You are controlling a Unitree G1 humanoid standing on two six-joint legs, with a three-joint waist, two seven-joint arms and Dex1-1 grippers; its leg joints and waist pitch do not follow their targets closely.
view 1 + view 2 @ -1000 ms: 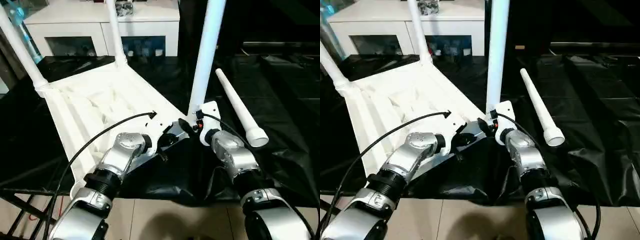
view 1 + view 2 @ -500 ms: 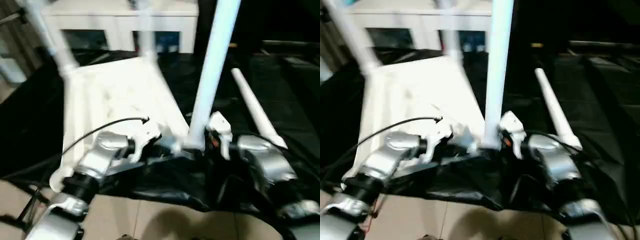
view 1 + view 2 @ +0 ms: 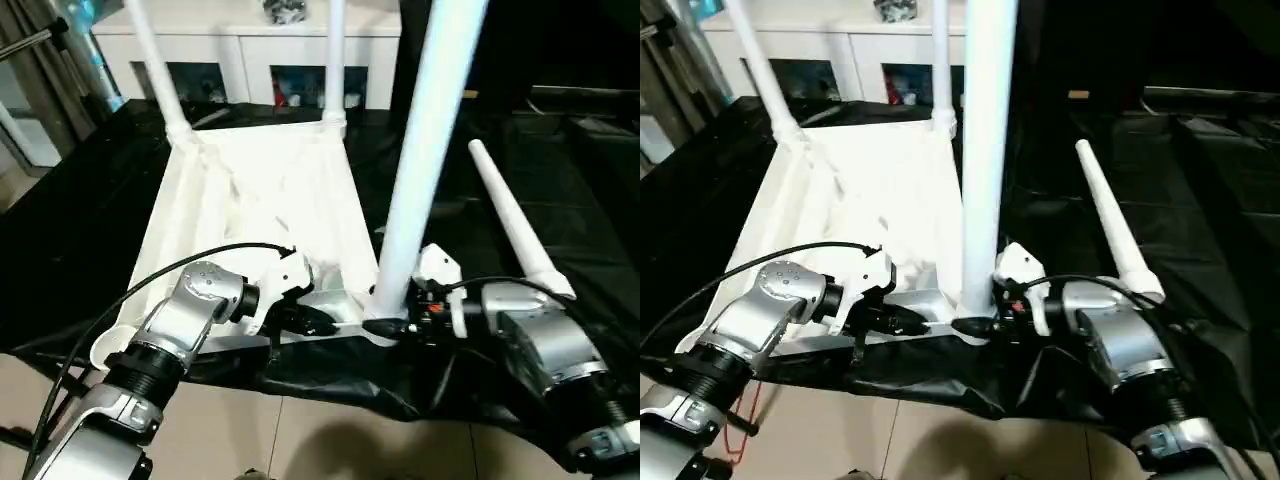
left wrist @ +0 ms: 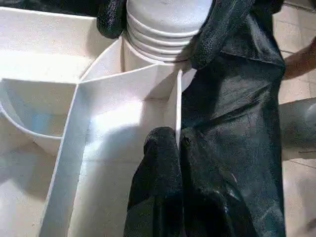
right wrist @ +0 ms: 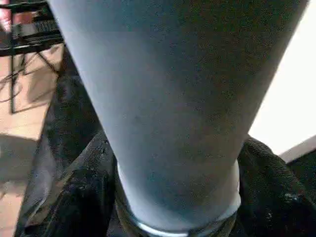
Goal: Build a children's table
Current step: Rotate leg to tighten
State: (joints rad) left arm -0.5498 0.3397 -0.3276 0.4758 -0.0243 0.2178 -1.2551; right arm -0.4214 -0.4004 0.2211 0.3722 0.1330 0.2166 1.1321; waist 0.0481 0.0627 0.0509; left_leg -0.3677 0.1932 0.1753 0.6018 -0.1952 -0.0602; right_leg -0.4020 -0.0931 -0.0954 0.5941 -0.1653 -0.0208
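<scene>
Tabletop [image 3: 260, 200]: white plastic, rectangular, lying upside down on black sheeting, ribbed underside facing up, raised rim all round.

Far-left leg [image 3: 155, 60]: white tapered tube, standing upright in the far-left corner socket.

Far-right leg [image 3: 334, 55]: white tube, upright in the far-right corner socket.

Near-right leg [image 3: 425, 140]: thick white tube, seated upright in the near-right corner socket, ringed base just above the socket wall.

Loose leg [image 3: 510, 225]: white tapered tube, lying flat on the black sheeting beside the tabletop's right edge, wide end nearest the camera.
</scene>
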